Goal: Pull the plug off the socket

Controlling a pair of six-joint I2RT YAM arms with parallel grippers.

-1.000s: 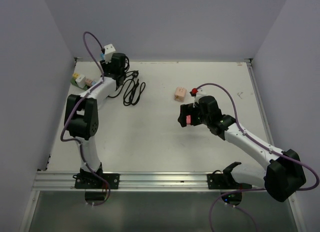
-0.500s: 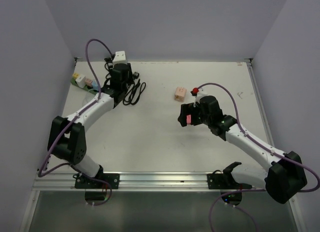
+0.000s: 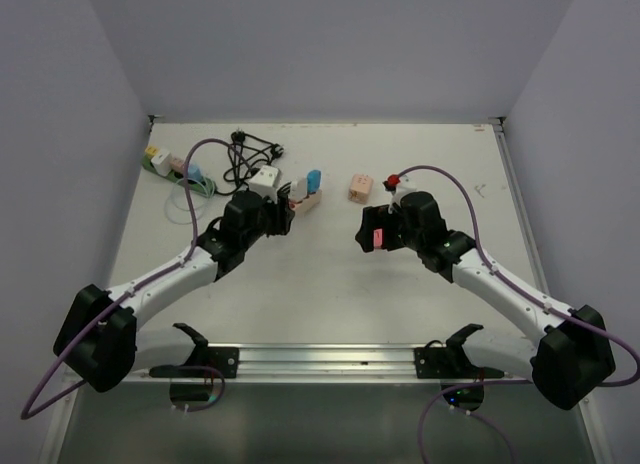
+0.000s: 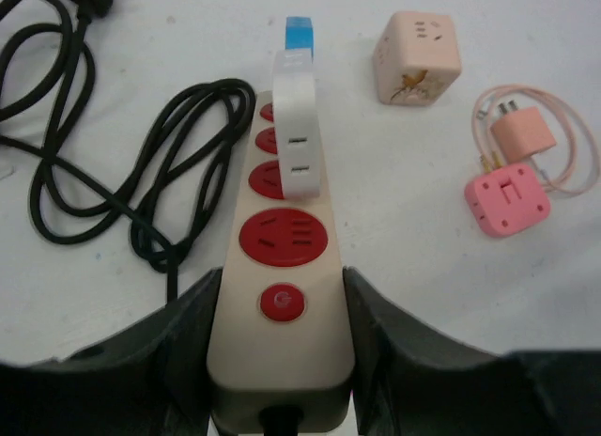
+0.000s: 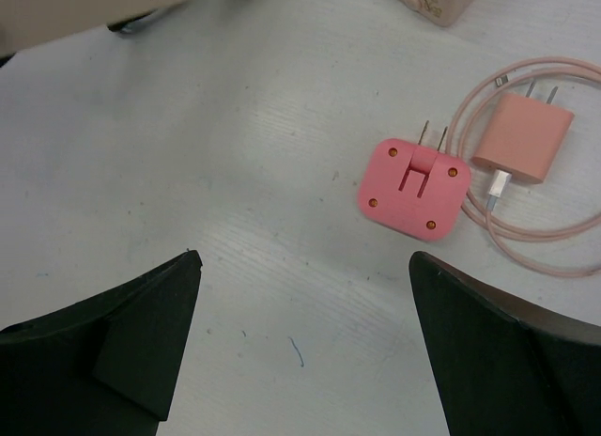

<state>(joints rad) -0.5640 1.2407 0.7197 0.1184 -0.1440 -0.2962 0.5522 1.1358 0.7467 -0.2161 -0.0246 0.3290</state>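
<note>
Left claw (image 4: 282, 309) is clamped on the switch end of the beige socket (image 4: 282, 239), white plug (image 4: 299, 126) plugged in, right claw (image 5: 305, 267) wide apart over the counter (image 5: 235, 173).

Robot lab: plain-walled white table (image 3: 330, 284) with aluminium rail (image 3: 320, 360).

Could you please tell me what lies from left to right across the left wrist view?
black cord → beige power strip → peach cube adapter → pink square adapter
</note>
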